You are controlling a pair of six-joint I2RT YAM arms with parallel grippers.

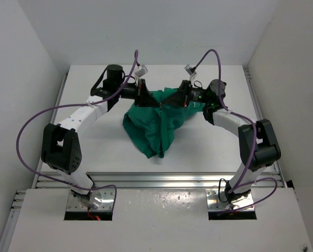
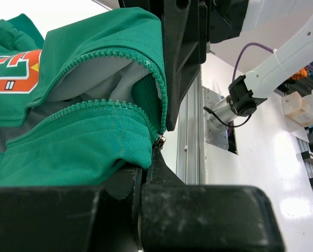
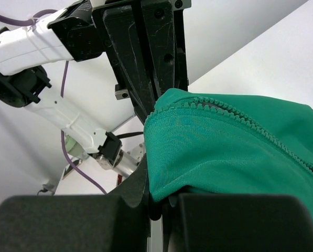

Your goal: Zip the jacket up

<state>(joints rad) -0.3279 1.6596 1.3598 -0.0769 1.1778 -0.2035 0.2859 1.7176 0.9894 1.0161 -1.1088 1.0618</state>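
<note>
Jacket (image 1: 153, 126): at the centre of the bench (image 1: 104, 149), toward the far side, stretched between both grippers, with its near part draped on the surface.

Left gripper (image 1: 143, 95): clamped on the jacket's edge beside the zipper slider (image 2: 160, 139).

Right gripper (image 1: 177, 98): clamped on a toothed jacket edge.

Zipper teeth (image 2: 93, 104): the two rows stand apart. The orange letter (image 2: 14, 71) is visible on the fabric.
</note>
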